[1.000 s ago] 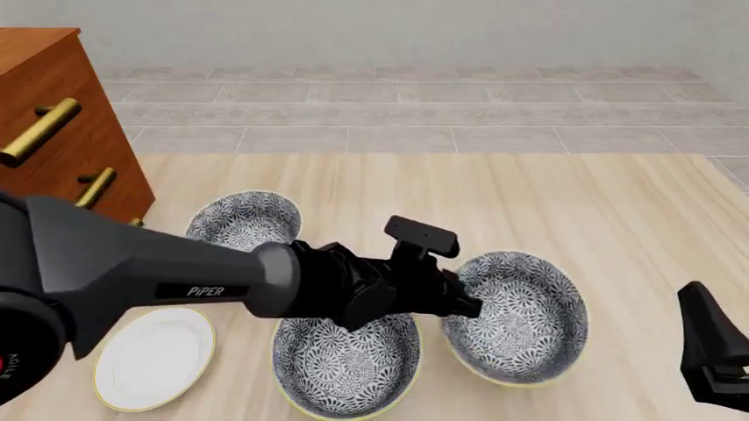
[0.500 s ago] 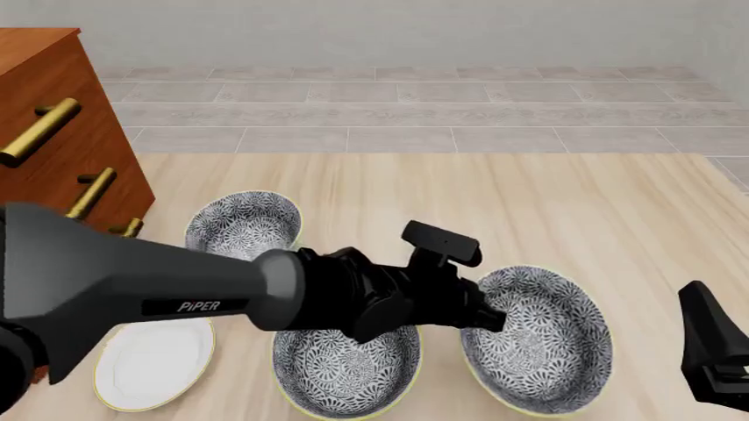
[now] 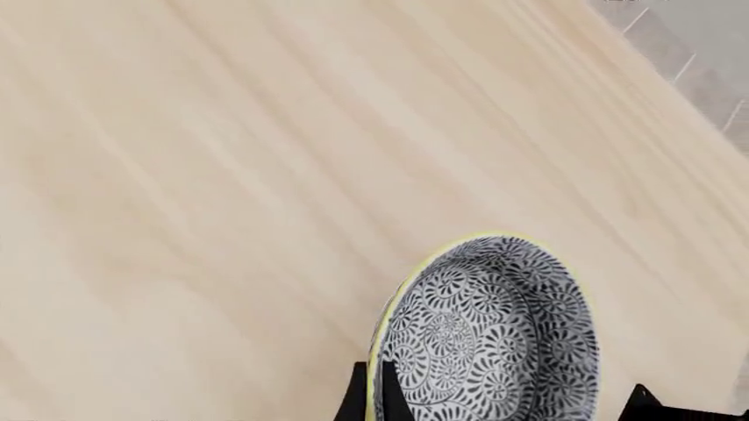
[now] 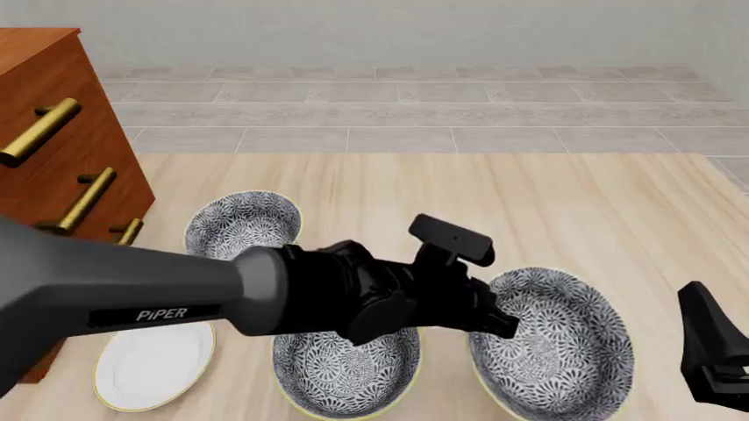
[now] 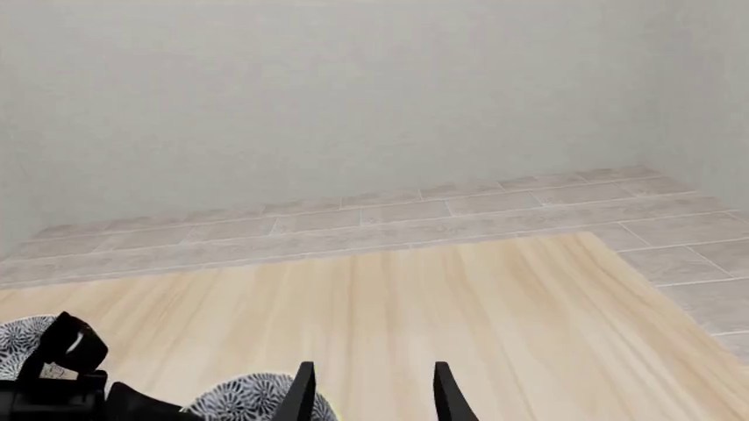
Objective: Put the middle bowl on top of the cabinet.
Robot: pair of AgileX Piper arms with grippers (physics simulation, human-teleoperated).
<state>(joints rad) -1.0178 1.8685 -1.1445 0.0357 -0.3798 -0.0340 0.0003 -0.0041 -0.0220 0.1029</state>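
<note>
Three look-alike grey-and-white floral bowls show in the front view. My left gripper [image 4: 501, 321] is shut on the near rim of the rightmost bowl [image 4: 556, 346], which hangs tilted a little off the table. In the left wrist view its fingertips [image 3: 354, 402] pinch that bowl's [image 3: 497, 338] yellow rim. The bowl [image 4: 345, 361] standing between the other two rests under my left arm, and another bowl [image 4: 244, 224] sits behind it to the left. The reddish-brown cabinet [image 4: 53, 132] stands at far left. My right gripper [image 5: 374, 399] is open and empty at the right edge [image 4: 714, 355].
A flat white plate [image 4: 150, 368] with a yellow rim lies at front left, near the cabinet's foot. Brass handles [image 4: 41, 132] stick out from the cabinet's drawers. Bare wooden table [image 4: 562, 210] stretches behind and to the right, and a tiled floor lies beyond.
The left gripper has carried the rightmost bowl further right and slightly toward the camera, tilting it more. The other bowls, the plate and the right arm have not moved.
</note>
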